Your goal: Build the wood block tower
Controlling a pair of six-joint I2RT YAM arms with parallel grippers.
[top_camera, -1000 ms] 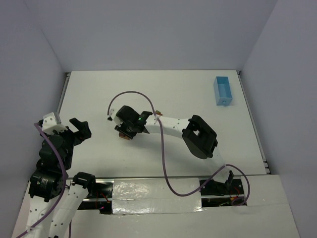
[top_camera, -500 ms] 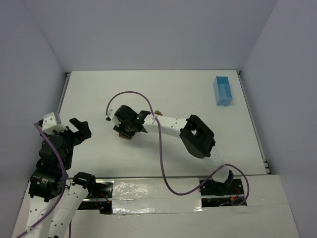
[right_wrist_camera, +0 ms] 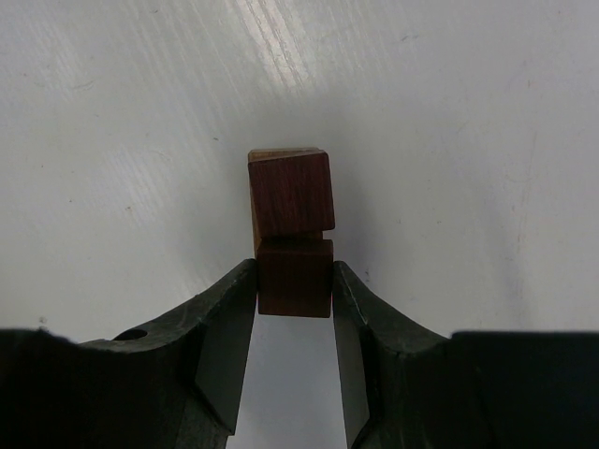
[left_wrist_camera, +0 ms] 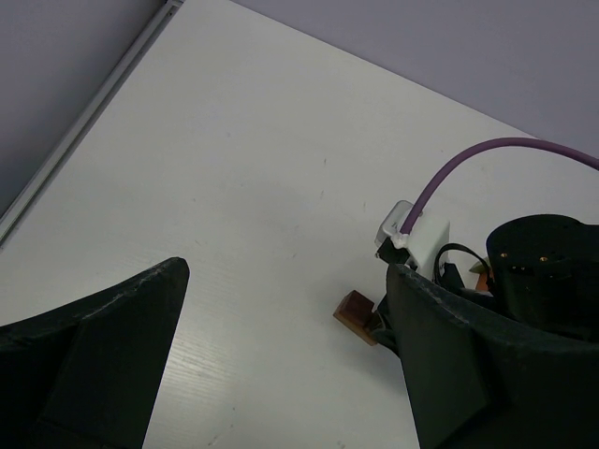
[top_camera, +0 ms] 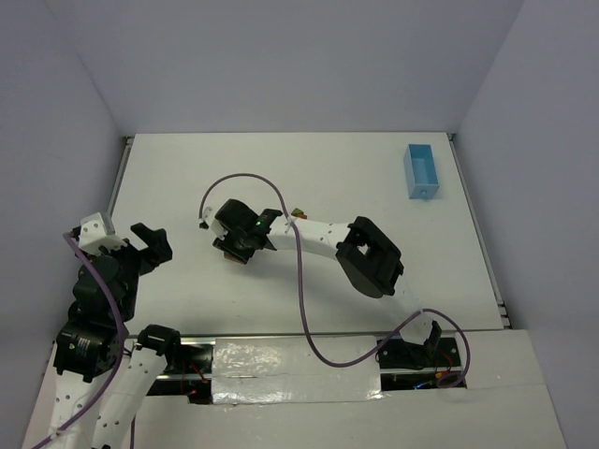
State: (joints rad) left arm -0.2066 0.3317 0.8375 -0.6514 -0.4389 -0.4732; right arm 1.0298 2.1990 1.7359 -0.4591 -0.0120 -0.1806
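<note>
**Step in hand: seating a block on the tower**

State of the equipment:
- The right end effector (right_wrist_camera: 295, 281) is narrowed on a dark reddish wood block (right_wrist_camera: 295, 278). Both jaws touch its sides.
- The tower (right_wrist_camera: 290, 192) stands just above the held block in the right wrist view. It shows as a reddish block with a tan edge along its far side.
- The held block meets the tower's lower edge in this view. Whether it rests on the tower cannot be told.
- In the top view this work point lies left of centre on the worktop (top_camera: 374, 168).
- A spare small block (top_camera: 298, 213) lies at centre frame, just beside the right arm (top_camera: 323, 234).
- The left end effector (top_camera: 150, 245) is wide open at the left of the frame. It holds nothing and is well apart from the tower.

Recommended procedure:
1. Square the held block's edges with the tower's before lowering, as it looks slightly offset.
2. Confirm that the block is fully supported.
3. Open the jaws only a little, so neither jaw drags the stack sideways.
4. Withdraw straight up.

Containers:
- The light-blue tray (top_camera: 421, 171) sits at the upper right of the top view, well apart from the tower.
- Only blue shows inside it. It is too small here to tell whether anything lies within.
</note>
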